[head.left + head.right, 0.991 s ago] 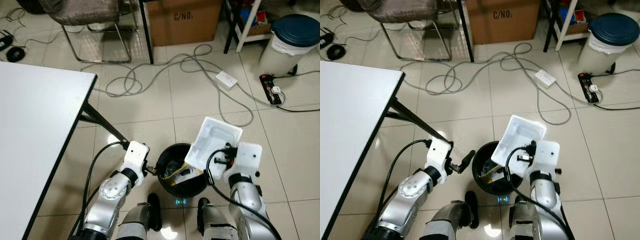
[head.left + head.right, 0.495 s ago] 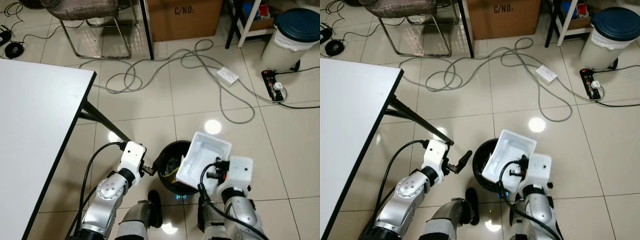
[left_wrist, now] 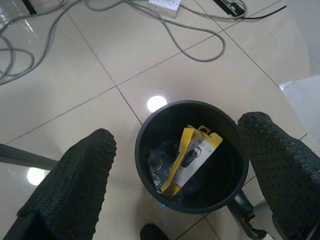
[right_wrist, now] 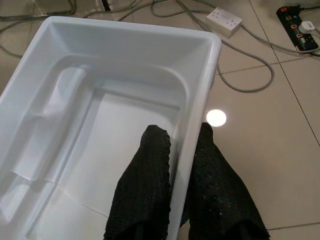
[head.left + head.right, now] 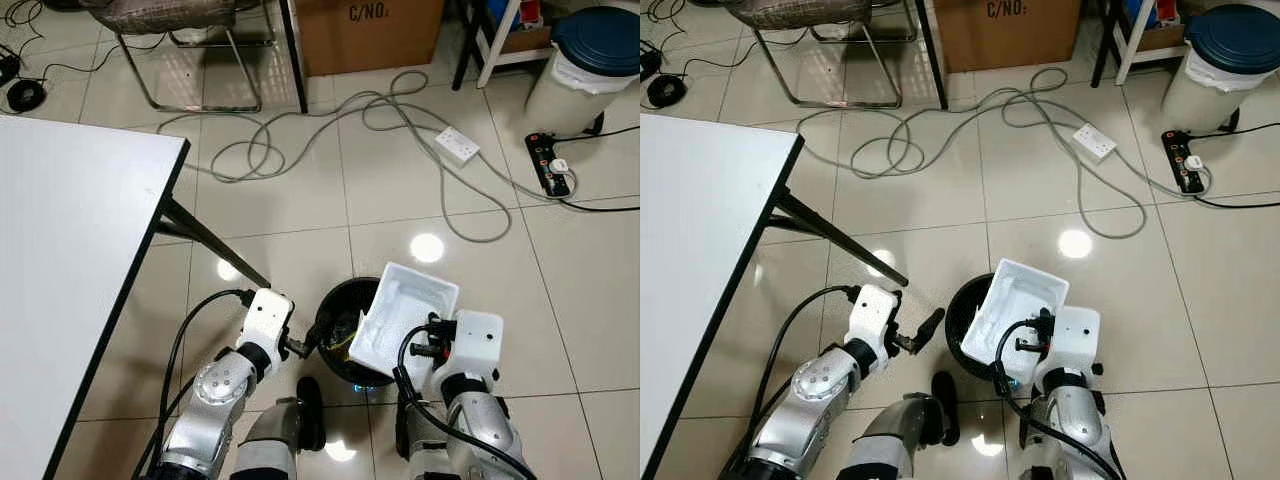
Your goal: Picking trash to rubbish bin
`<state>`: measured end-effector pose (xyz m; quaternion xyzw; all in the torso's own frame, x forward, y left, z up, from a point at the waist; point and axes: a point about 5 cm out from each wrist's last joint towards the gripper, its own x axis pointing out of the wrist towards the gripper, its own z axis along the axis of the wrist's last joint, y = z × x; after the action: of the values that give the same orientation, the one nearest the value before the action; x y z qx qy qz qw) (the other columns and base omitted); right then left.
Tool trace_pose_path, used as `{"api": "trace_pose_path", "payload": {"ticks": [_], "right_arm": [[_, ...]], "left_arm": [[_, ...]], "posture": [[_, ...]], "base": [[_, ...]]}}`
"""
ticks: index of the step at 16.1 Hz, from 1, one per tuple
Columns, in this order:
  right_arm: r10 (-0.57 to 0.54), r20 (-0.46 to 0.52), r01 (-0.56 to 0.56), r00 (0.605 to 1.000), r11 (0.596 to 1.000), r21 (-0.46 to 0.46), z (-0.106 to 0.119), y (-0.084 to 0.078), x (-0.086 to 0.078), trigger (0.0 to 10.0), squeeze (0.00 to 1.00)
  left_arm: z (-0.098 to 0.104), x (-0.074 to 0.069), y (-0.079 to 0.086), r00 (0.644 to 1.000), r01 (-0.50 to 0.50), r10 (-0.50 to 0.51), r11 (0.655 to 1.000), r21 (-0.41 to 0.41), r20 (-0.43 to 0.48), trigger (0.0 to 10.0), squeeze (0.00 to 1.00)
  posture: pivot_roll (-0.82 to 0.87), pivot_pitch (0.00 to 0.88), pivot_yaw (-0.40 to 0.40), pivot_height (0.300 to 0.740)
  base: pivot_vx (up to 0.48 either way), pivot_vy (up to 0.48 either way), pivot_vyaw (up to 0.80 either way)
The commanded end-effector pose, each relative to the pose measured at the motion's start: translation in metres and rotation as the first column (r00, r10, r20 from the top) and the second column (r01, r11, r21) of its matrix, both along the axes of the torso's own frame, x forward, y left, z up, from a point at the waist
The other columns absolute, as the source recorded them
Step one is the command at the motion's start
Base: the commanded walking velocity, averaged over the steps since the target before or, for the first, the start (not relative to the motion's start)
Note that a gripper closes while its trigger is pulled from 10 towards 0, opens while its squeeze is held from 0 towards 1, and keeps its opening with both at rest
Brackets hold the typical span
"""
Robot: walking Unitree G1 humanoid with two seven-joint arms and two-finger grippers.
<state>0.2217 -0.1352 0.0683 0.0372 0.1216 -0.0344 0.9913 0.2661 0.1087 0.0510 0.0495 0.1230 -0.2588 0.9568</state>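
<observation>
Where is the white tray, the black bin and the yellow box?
white tray [image 4: 115,125], right wrist view, on its inner floor.
black bin [image 3: 150,125], left wrist view, on its rim.
yellow box [image 3: 192,150], left wrist view, on its front face.

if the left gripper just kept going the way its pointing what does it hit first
Probably the black bin. The open left gripper points into the bin's mouth, so it would likely meet the yellow packet inside or the rim first; depth is hard to judge.

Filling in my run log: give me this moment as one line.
right gripper: shut on white tray wall, tray above black bin | left gripper: open beside bin | bin: holds yellow packet
</observation>
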Motion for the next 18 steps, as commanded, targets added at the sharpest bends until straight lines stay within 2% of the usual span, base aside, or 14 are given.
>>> {"api": "trace_pose_path", "payload": {"ticks": [1, 18], "right_arm": [[-0.001, -0.035, 0.001, 0.999, 1.000, 0.020, -0.0053, 0.0015, -0.0061, 10.0, 0.00], [0.007, -0.038, -0.005, 0.999, 0.999, 0.033, -0.0061, 0.0051, -0.0051, 10.0, 0.00]], "left_arm": [[-0.0074, -0.0065, 0.0034, 0.999, 0.004, -0.004, 1.000, 0.018, -0.035, 10.0, 0.00], [-0.0085, -0.0075, 0.0047, 0.999, 0.017, -0.015, 0.999, 0.029, -0.041, 10.0, 0.00]], "posture": [[-0.06, 0.393, 0.164, 0.740], [-0.06, 0.389, 0.168, 0.740]], "base": [[0.000, 0.000, 0.00], [0.000, 0.000, 0.00]]}}
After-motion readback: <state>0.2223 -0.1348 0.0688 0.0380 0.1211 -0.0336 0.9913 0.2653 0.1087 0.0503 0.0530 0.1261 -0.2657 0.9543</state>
